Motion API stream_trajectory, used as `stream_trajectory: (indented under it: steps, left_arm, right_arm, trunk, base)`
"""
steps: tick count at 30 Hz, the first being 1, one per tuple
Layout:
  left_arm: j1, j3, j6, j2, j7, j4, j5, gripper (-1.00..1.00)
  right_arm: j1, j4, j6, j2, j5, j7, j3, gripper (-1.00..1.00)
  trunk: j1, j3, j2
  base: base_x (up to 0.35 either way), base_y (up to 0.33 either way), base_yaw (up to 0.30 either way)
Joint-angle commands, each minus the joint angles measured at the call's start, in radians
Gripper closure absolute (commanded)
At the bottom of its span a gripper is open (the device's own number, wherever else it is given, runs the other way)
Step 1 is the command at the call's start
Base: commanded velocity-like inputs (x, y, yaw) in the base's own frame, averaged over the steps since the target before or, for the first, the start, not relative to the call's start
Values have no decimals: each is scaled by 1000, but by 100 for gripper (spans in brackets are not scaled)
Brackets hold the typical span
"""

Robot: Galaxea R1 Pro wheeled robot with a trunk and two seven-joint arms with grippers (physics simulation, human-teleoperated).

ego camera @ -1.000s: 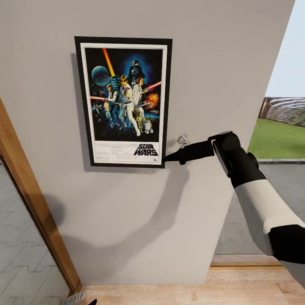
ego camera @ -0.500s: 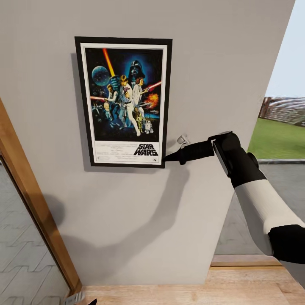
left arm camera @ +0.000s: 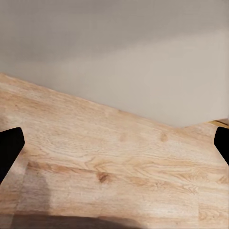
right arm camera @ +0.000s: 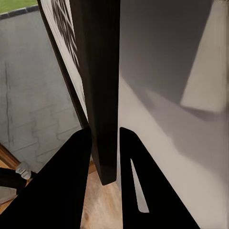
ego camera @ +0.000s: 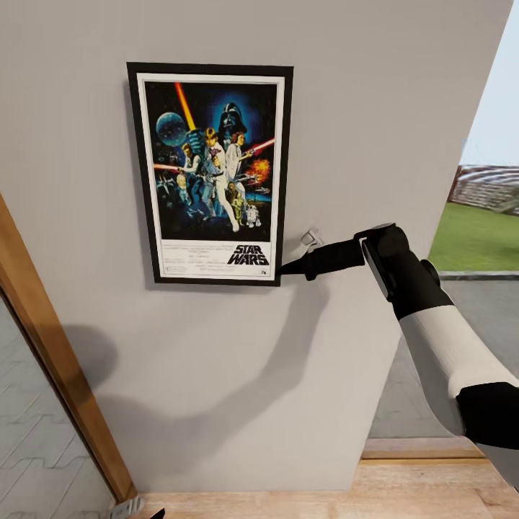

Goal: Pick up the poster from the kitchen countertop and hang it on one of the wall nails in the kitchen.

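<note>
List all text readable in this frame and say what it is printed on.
"STAR WARS": slanted block title at the lower right of the poster, in the white strip under the artwork.
Fine credit lines left of and below the title: too small to read.
Nothing legible in the left or right wrist views.

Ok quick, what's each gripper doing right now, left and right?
Left gripper: open, empty, fingertips wide apart above the wooden floor.
Right gripper: shut on the poster, pinching its lower corner against the wall.
</note>
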Motion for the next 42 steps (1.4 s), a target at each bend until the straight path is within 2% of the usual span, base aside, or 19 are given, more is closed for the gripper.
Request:
stream_trajectory:
  steps: [1,14,15,16,17,18,19,30,31,33,38,39,42]
  left_arm:
    - [-1,8,-6,0,-2,1,-11,-100]
    - [1,5,-6,0,-1,0,-11,-100]
    - [2,5,-6,0,-1,0,-11,-100]
    - [2,5,-6,0,-1,0,-11,-100]
    - [2,5,-6,0,-1,0,-11,-100]
    - [2,5,-6,0,-1,0,-11,-100]
    - [2,5,-6,0,-1,0,-11,-100]
    - [2,5,-6,0,-1,0,-11,-100]
    - [2,5,-6,1,-1,-1,-11,-100]
    - [2,5,-6,5,-1,-1,-10,-100]
    - [2,5,-6,6,-1,-1,-11,-100]
    - [2,5,-6,6,-1,-1,-11,-100]
    - [2,5,-6,6,-1,-1,-11,-100]
  right_arm:
    - [-1,-1,9,0,7,8,0,100]
    - [-1,6,5,0,8,4,0,100]
    - [-1,14,-99,0,8,-61,0,100]
    - [-26,41,-113,0,7,-34,0,100]
    - [-26,19,-105,0,25,4,-6,100]
    - [-21,14,-113,0,23,-14,-5,100]
    - [-21,10,-117,0,27,2,-9,100]
    - [-31,69,-166,8,40,-3,-25,100]
    - [-31,72,-168,9,42,-3,-27,-100]
    - [-20,61,-163,0,33,-19,-16,-100]
    - [8,33,-135,0,5,-38,0,-100]
    - [17,6,6,0,5,-40,0,-100]
    - [17,5,6,0,4,-42,0,-100]
  trunk:
    - [1,-2,-2]
    - [1,-2,-2]
    - [1,-2,-2]
    - [1,-2,-2]
    - [1,-2,-2]
    - [1,-2,-2]
    - [1,-2,-2]
    - [1,-2,-2]
    - [1,-2,-2]
    - [1,-2,-2]
    - [1,-2,-2]
    - [1,-2,-2]
    - [1,-2,-2]
  base:
    - [27,0,0]
    - [7,0,0]
    - [0,0,0]
    - [0,0,0]
    - [0,0,0]
    - [0,0,0]
    - [0,0,0]
    - [0,0,0]
    - [0,0,0]
    - [0,0,0]
    - [0,0,0]
    - [0,0,0]
    - [0,0,0]
